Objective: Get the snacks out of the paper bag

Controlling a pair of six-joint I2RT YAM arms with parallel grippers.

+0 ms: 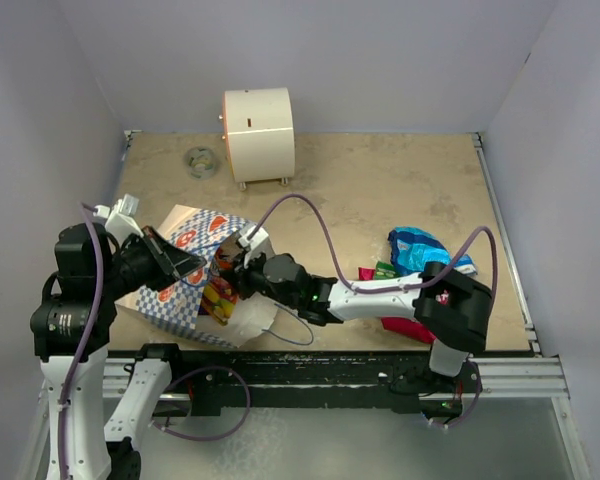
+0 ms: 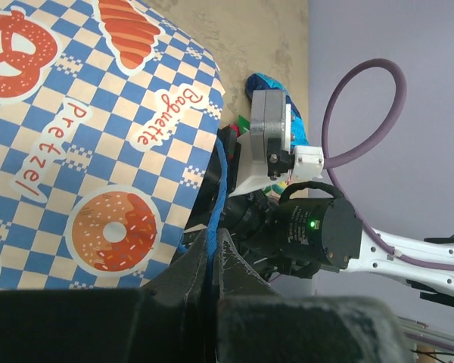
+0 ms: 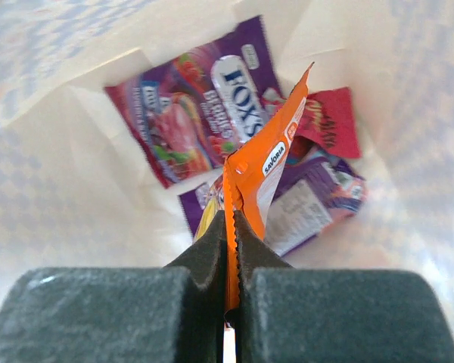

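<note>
The paper bag (image 1: 192, 230), blue-and-white checked with orange pastry prints, lies on its side at the left, mouth toward the right arm. My left gripper (image 2: 210, 243) is shut on the bag's blue cord handle (image 2: 222, 178). From above, that gripper (image 1: 190, 264) sits at the bag's upper rim. My right gripper (image 3: 231, 223) is inside the white bag and shut on the crimped edge of an orange snack packet (image 3: 271, 159). Behind it lie a purple Fox's packet (image 3: 193, 106), a red packet (image 3: 329, 121) and another purple one (image 3: 310, 200). From above, the right gripper (image 1: 232, 282) is in the bag's mouth.
A blue packet (image 1: 420, 248), a green one (image 1: 385, 268) and a red-pink one (image 1: 405, 326) lie on the table at the right, beside the right arm. A cream cylindrical box (image 1: 258, 133) and a small grey ring (image 1: 200, 160) stand at the back. Purple walls enclose the table.
</note>
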